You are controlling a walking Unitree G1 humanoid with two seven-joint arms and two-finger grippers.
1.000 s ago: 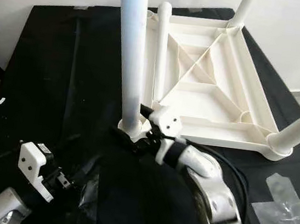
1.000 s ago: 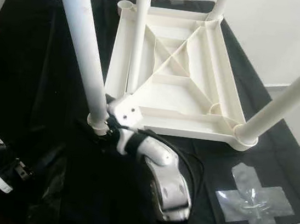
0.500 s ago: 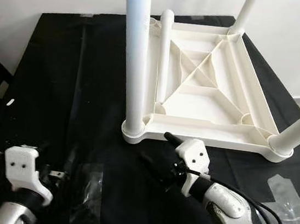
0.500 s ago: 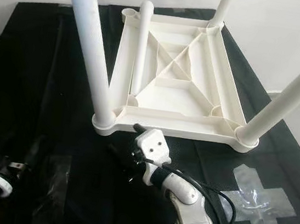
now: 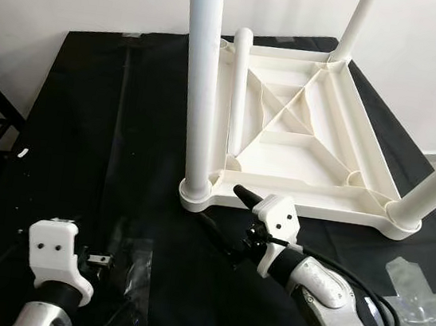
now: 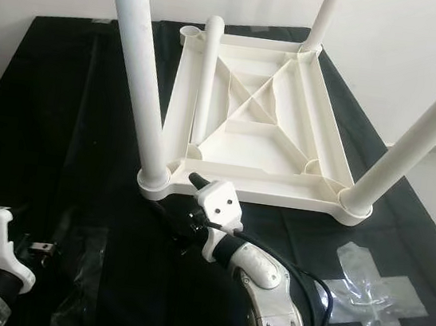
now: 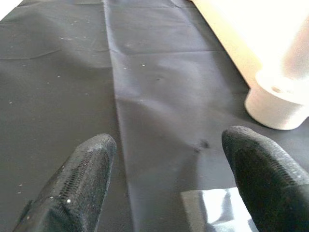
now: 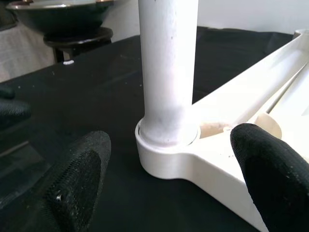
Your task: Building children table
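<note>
While the white tabletop lies upside down on the black cloth, three legs stand upright in its corner sockets and a loose leg lies inside its frame. Right gripper has its jaws spread wide and empty, facing the near-left leg just ahead of them, not touching. Left gripper is low over the cloth, jaws apart and empty, that leg's socket ahead to one side. Clear plastic bag lies beyond the right arm.
</note>
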